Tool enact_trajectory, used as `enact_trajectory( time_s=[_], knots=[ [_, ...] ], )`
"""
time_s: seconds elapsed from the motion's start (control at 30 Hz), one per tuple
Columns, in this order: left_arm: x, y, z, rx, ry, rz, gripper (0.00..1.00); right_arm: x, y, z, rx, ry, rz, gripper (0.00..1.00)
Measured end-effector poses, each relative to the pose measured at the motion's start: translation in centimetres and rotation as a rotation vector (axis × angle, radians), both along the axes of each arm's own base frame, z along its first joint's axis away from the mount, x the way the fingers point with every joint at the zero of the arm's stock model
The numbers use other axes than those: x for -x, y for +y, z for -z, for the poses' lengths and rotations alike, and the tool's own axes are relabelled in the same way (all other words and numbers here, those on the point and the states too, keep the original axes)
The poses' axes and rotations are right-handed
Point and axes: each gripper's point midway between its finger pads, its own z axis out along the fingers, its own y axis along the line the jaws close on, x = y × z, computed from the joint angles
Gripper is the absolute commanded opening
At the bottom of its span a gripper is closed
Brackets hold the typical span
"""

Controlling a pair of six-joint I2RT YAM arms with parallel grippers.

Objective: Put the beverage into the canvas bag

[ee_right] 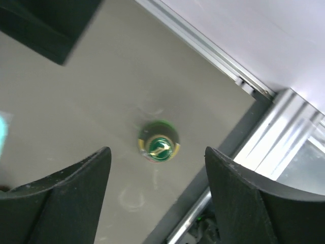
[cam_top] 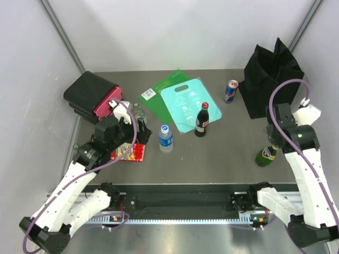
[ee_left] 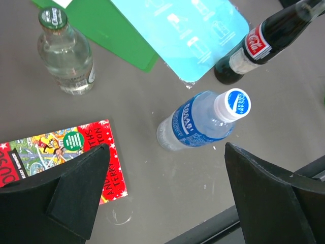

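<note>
Overhead, the right gripper (ee_right: 156,165) hangs with its two fingers spread wide and nothing between them. Seen from its wrist camera, the green bottle (ee_right: 158,142) stands directly below the gap, cap up, touching neither finger. That bottle stands upright near the table's (cam_top: 222,153) near right edge. The canvas bag (cam_top: 270,79) stands well apart from it at the far right corner, its soft black sides upright and its mouth open.

The left gripper (ee_left: 167,168) is also wide open and holds nothing. It hovers above the table, with a water bottle (ee_left: 200,119) with a white cap and blue label standing just beyond its fingertips. A red booklet (ee_left: 61,152) lies flat under the left finger. Farther out stand a dark cola bottle (ee_left: 254,43) and a clear glass bottle (ee_left: 66,51) with a green cap. Between them a pale blue sheet (ee_left: 188,30) lies overlapping a green sheet (ee_left: 117,35), and the cola bottle stands at the blue sheet's edge.

A can (cam_top: 231,91) stands just left of the bag. A black case (cam_top: 92,95) with a red edge sits at the far left corner.
</note>
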Motion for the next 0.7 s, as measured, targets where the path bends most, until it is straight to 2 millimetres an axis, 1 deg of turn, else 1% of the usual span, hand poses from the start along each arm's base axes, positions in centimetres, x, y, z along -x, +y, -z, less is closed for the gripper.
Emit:
enact_trajectory(
  time_s=[0.03,0.1,0.13,0.2,0.3,0.57,0.67,0.7],
  knots=[
    [0.0,0.0,0.3,-0.002,0.002,-0.001,0.98,0.4,-0.2,0.8,0.002,0.021,0.008,0.68],
    [0.1,0.1,0.9,-0.009,0.007,0.000,0.98,1.0,-0.4,2.2,0.007,0.060,0.013,0.65],
    [0.0,0.2,1.1,-0.014,0.007,-0.005,0.98,1.2,-0.5,2.9,0.010,0.079,0.020,0.63],
    [-0.2,0.5,1.1,-0.024,0.000,-0.019,0.98,1.4,-0.6,4.0,0.014,0.109,0.024,0.60],
    [-0.4,0.7,0.9,-0.025,-0.019,-0.032,0.98,1.4,-0.8,5.1,0.011,0.122,0.029,0.57],
    [-0.3,1.2,0.7,-0.027,-0.039,-0.050,0.98,1.1,-0.4,7.9,-0.033,0.123,0.020,0.56],
    [-0.4,1.3,0.8,-0.031,-0.040,-0.057,0.97,0.6,-0.4,8.7,-0.037,0.126,0.013,0.50],
    [-0.4,1.3,0.8,-0.031,-0.040,-0.058,0.98,0.5,-0.5,8.8,-0.036,0.128,0.011,0.45]
  ],
)
